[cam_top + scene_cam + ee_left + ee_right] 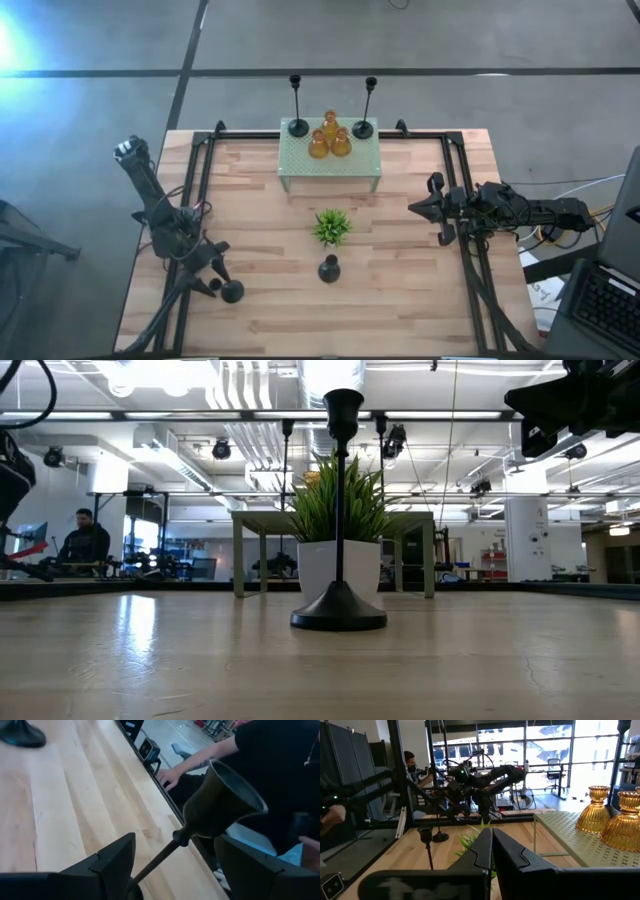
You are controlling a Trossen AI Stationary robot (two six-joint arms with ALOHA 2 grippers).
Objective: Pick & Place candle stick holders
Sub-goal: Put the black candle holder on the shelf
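Observation:
Two tall black thin-stemmed holders (pixel 298 120) (pixel 364 118) and three amber glass holders (pixel 330 140) stand on the pale green perforated stand (pixel 330 168) at the table's far middle. Another black thin-stemmed holder (pixel 329 268) (pixel 338 510) stands upright on its round base near the table's middle, just in front of the plant. My left gripper (pixel 218 280) (pixel 172 855) is at the near left with a black stemmed holder (pixel 220 805) between its fingers, cup end (pixel 232 291) pointing up. My right gripper (pixel 415 208) (pixel 491 850) is shut and empty above the table's right side. My left gripper has the black holder standing between its open fingers, not yet held. The thin stem (pixel 160 860) runs back through the gap without touching the fingertips (pixel 115 860). The base end lies below the wrist view's edge. The holder is upright, its cup pointing up.
A small spiky green plant (pixel 331 228) in a white pot (pixel 339 568) stands mid-table, behind the free holder. Black rails (pixel 205 190) run along the table's left, right and far sides. A person's arm and hand (pixel 172 775) are just past the table edge near my left gripper.

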